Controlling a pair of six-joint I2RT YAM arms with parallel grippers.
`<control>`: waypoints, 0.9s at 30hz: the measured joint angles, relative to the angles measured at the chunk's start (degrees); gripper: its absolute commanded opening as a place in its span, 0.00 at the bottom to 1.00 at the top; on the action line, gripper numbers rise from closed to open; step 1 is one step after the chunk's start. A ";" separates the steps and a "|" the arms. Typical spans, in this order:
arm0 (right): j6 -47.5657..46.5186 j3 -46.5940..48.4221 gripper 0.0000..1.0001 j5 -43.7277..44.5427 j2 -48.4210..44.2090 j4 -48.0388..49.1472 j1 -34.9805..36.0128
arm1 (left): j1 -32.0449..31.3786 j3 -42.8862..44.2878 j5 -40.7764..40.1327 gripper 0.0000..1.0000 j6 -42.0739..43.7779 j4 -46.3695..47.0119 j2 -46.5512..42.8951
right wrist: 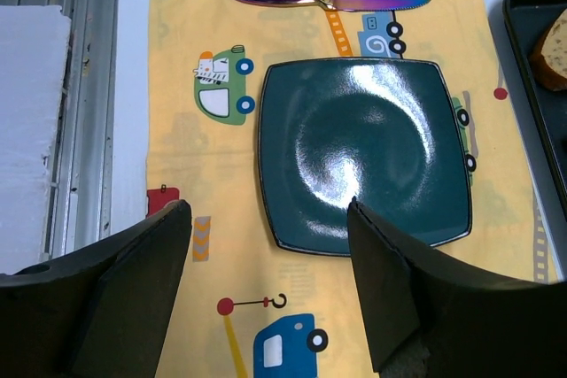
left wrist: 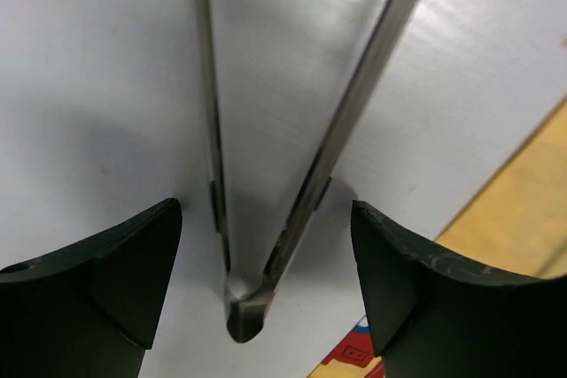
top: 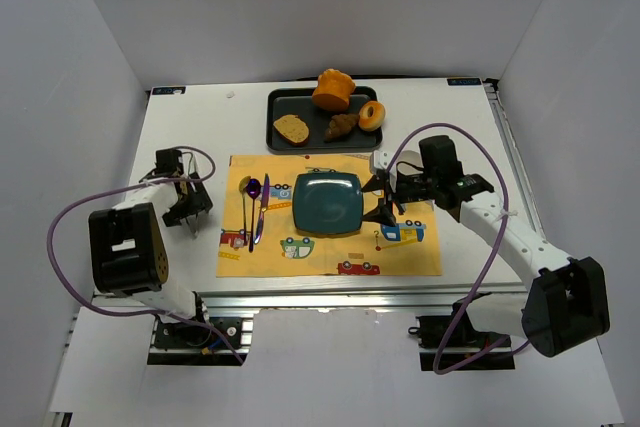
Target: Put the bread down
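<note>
White worktop (top: 180,137), white walls; yellow car-print mat (top: 410,259). The bread (top: 333,90) sits on the far dark tray (top: 285,99). Left hand (left wrist: 266,210) and right hand (right wrist: 267,205) gape, seemingly empty.

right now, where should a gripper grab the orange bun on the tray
Grip the orange bun across its round sides, below the domed top, coming straight down from above. It sits at the far edge of the tray, with the croissant close in front, so probably squeeze left to right.
</note>
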 measured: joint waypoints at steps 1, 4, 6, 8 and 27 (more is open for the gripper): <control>0.04 0.00 0.76 0.15 -0.09 0.00 0.00 | 0.00 0.46 0.63 0.85 0.31 0.55 0.33; 0.22 0.00 0.76 0.52 -0.11 0.02 0.00 | 0.00 1.68 1.62 0.83 1.20 2.05 0.70; 0.31 0.00 0.76 0.63 -0.11 0.02 -0.02 | 0.00 2.27 1.75 0.80 2.16 2.93 1.25; 0.42 0.00 0.76 0.74 -0.11 0.02 -0.07 | 0.00 2.40 1.64 0.70 3.26 3.43 1.79; 0.70 0.02 0.76 1.86 -0.11 0.42 -2.67 | 1.14 2.78 7.23 0.05 5.84 8.85 4.37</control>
